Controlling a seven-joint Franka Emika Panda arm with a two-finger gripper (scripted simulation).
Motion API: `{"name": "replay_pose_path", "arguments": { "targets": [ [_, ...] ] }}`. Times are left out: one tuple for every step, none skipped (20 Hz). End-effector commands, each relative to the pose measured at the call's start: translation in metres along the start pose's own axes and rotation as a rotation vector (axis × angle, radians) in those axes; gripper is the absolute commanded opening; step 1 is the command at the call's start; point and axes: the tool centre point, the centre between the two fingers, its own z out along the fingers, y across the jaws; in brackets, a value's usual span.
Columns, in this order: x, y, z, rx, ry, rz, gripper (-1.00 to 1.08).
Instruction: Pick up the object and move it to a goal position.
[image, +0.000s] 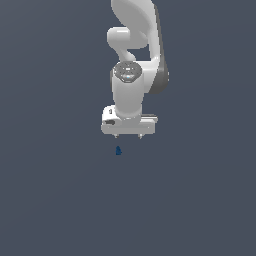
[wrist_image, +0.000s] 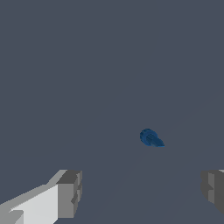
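Note:
The object (image: 118, 150) is a tiny dark-blue lumpy piece lying on the flat grey surface, just below the white arm's hand in the exterior view. My gripper (image: 128, 135) hangs over it, a little toward the exterior view's right, with its two short fingers spread wide and nothing between them. In the wrist view the object (wrist_image: 150, 137) shows as a small blue blob ahead of the open gripper (wrist_image: 142, 192). One grey fingertip (wrist_image: 70, 192) and the other grey fingertip (wrist_image: 214, 188) stand far apart, and the object lies beyond the gap, apart from both.
A uniform dark grey surface (image: 60, 200) fills both views. No other objects or edges show.

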Motion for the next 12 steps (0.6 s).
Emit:
{"name": "replay_pose_path", "arguments": {
  "targets": [
    [0.000, 0.000, 0.000, 0.000, 0.000, 0.000, 1.00],
    [0.000, 0.001, 0.000, -0.001, 0.000, 0.000, 1.00],
    [0.000, 0.002, -0.001, -0.003, 0.000, 0.001, 1.00],
    [0.000, 0.005, -0.002, -0.006, 0.001, 0.003, 1.00],
    [0.001, 0.008, -0.004, -0.011, 0.001, 0.006, 1.00],
    [0.001, 0.013, -0.006, -0.017, 0.001, 0.009, 1.00],
    [0.001, 0.017, -0.008, -0.023, 0.002, 0.012, 1.00],
    [0.001, 0.021, -0.009, -0.028, 0.002, 0.015, 1.00],
    [0.001, 0.023, -0.010, -0.032, 0.003, 0.016, 1.00],
    [0.001, 0.025, -0.011, -0.034, 0.003, 0.017, 1.00],
    [0.001, 0.025, -0.011, -0.034, 0.003, 0.018, 1.00],
    [0.001, 0.024, -0.011, -0.033, 0.003, 0.017, 1.00]
  ]
}}
